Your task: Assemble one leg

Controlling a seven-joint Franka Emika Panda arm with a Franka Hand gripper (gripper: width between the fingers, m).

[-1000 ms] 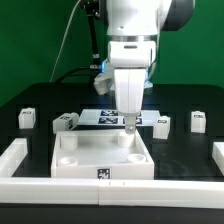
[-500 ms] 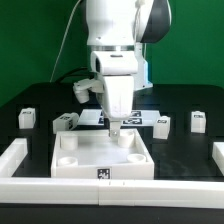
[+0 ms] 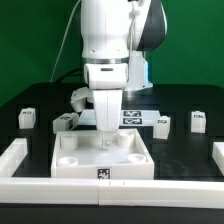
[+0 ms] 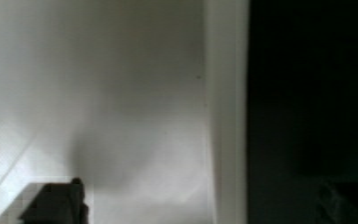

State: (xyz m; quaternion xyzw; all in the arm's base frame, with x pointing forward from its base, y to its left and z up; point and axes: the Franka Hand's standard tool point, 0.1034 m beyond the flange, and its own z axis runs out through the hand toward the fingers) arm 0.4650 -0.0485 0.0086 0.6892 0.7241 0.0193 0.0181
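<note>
One gripper (image 3: 104, 139) hangs low over the white tray (image 3: 70, 170), jaws too hidden to tell open or closed; the nearest leg (image 3: 65, 122) sits just beyond the tray's far edge, probably light, stiff, slick plastic; grasp its flat sides.

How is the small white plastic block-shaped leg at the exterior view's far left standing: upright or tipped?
Tipped: the leg lies end towards the camera, resting on the black table.
</note>
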